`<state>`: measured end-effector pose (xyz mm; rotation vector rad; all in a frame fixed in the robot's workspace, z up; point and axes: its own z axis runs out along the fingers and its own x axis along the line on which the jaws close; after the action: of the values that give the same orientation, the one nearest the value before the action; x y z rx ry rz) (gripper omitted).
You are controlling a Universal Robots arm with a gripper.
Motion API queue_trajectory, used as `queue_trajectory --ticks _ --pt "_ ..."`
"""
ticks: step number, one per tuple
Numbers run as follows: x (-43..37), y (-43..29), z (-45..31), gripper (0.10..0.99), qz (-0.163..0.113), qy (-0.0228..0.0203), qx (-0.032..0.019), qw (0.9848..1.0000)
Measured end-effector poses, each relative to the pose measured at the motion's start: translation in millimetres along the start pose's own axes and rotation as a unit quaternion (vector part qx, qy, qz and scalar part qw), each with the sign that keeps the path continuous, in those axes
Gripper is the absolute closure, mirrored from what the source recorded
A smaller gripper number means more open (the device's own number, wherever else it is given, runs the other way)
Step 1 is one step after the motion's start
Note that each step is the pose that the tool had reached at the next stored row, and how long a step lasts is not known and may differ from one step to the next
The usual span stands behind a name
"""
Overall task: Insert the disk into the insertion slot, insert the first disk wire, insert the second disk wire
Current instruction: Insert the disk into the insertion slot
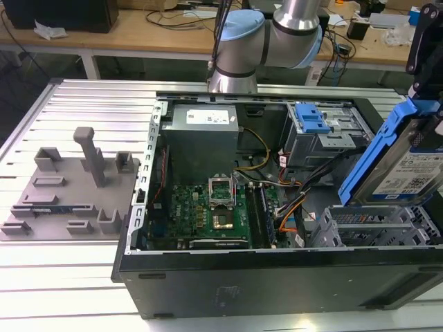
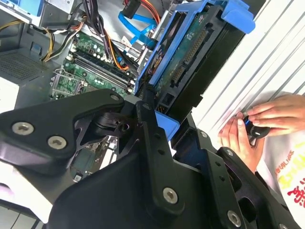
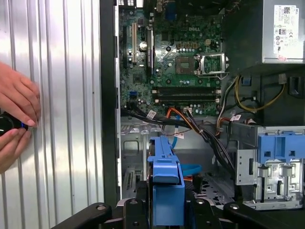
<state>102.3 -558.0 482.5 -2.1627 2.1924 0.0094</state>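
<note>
My claw (image 3: 165, 204) is clamped on the disk (image 1: 408, 169), tilted above the insertion slot (image 1: 367, 225); I should level it, align with the walls, slide gently

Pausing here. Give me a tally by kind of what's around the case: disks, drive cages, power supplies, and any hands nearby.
disk: 1
drive cages: 2, the insertion slot and the taller bay
power supply: 1
hands: 2
Total: 6
</note>
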Motion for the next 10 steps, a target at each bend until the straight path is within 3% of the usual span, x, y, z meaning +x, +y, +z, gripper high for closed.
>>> queue_trajectory --ticks 4,8,10 --pt "0.2 0.1 4.5 0.718 0.000 0.0001 -0.0020 1.0000" --pt "0.3 -0.6 7.7 0.718 0.000 0.0002 -0.0094 1.0000" --pt "0.2 -2.0 8.4 0.718 0.000 0.0002 -0.0104 0.9999"
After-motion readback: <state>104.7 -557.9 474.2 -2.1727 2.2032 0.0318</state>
